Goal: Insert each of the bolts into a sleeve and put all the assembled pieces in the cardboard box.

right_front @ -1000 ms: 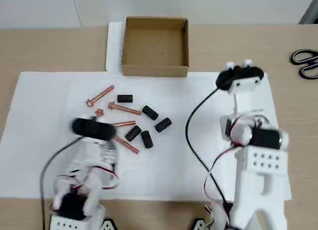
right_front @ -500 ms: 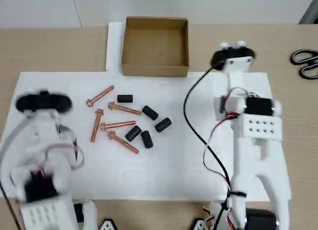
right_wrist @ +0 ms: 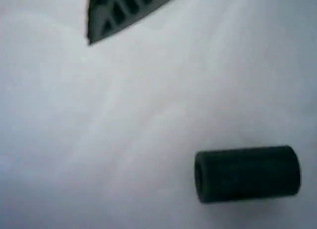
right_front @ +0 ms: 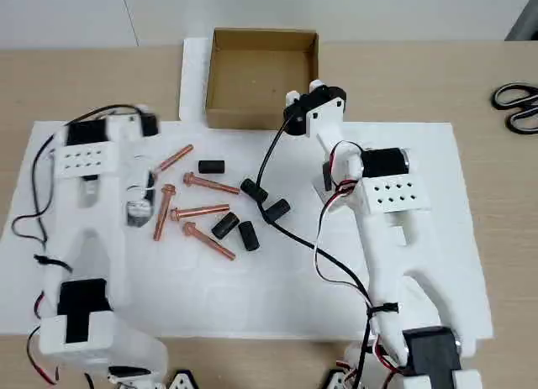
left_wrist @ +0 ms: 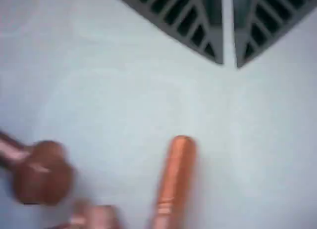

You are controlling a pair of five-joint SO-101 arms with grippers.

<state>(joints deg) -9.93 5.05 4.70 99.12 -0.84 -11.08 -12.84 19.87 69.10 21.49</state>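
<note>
Several copper bolts (right_front: pixel 200 212) and several black sleeves (right_front: pixel 248 235) lie loose on the white sheet in front of the cardboard box (right_front: pixel 262 118), which has nothing in it. My left gripper (right_front: pixel 139 206) hangs just left of the bolts; in the left wrist view its fingertips (left_wrist: pixel 218 51) nearly meet, holding nothing, with a bolt's shaft end (left_wrist: pixel 178 155) and a bolt head (left_wrist: pixel 42 172) close by. My right arm (right_front: pixel 336 166) reaches over the sheet right of the sleeves. The right wrist view has one finger (right_wrist: pixel 124 11) above the sheet and a sleeve (right_wrist: pixel 247 173) lying on its side.
The white sheet (right_front: pixel 252 297) covers the middle of the wooden table. Black scissors (right_front: pixel 517 103) lie at the far right edge. The right arm's black cable (right_front: pixel 286 229) trails across the sheet beside the sleeves.
Both arms have stretched out from the table's front. The left one swung left, then came over the sheet beside the bolts. The right one moved left toward the sleeves.
</note>
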